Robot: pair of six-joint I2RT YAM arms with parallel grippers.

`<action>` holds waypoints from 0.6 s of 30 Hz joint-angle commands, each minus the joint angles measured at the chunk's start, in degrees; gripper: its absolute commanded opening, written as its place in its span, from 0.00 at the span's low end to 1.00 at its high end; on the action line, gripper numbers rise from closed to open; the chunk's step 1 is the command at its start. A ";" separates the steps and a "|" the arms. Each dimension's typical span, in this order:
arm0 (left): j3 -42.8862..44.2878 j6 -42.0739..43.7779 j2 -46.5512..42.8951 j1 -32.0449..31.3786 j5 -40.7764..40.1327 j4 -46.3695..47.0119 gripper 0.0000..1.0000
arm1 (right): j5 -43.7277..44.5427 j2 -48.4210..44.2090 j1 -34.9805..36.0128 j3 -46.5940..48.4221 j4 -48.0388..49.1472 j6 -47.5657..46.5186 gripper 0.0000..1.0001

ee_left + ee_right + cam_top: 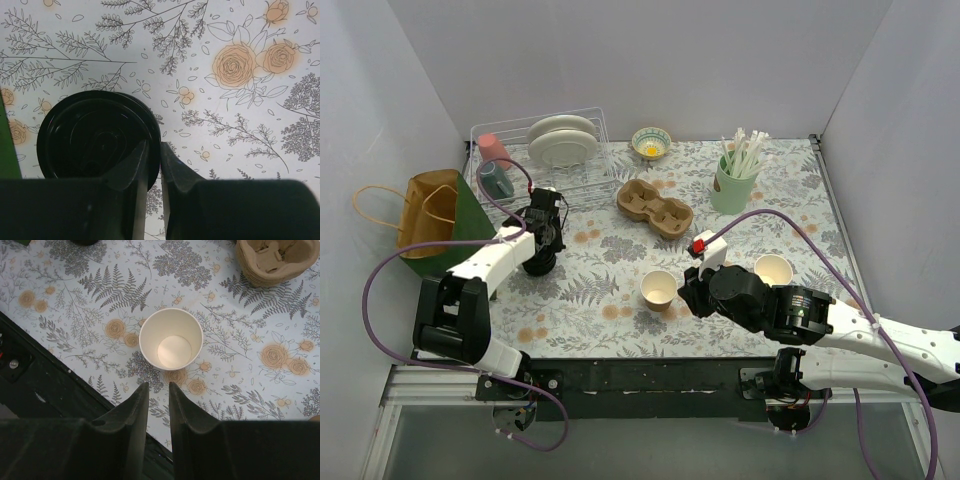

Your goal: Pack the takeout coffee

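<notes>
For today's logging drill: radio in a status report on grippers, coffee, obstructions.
Left gripper closed on a black lid. Right gripper part open, empty, near the lidless cup. Coffee upright on table, not packed. No obstruction seen around it.

Black lid (95,132), cream cup (171,338) — white cloth (240,315), grey ferns, orange roses; bag (460,230) seemingly green.

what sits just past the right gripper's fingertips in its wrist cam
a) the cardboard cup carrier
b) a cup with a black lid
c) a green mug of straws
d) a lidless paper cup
d: the right wrist view shows a lidless paper cup, empty inside, just beyond the right gripper, while the cup carrier lies further off at the top right.
</notes>
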 commanded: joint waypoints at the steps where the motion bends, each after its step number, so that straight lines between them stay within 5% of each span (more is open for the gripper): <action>1: 3.20 -0.10 -2.44 0.31 0.35 -1.44 0.09 | 0.94 -1.09 0.27 -0.09 0.29 0.61 0.31; 10: 7.94 -2.03 -5.95 0.31 5.96 -5.74 0.06 | 1.64 -1.53 0.27 -0.79 2.39 0.35 0.31; 14: 10.67 -5.01 -10.52 0.31 20.79 -6.63 0.05 | 6.37 -6.00 0.27 -8.16 17.29 -3.34 0.29; 18: 10.50 -10.46 -15.17 0.31 47.36 -1.29 0.04 | 4.90 -14.52 0.27 -18.71 41.21 -10.98 0.31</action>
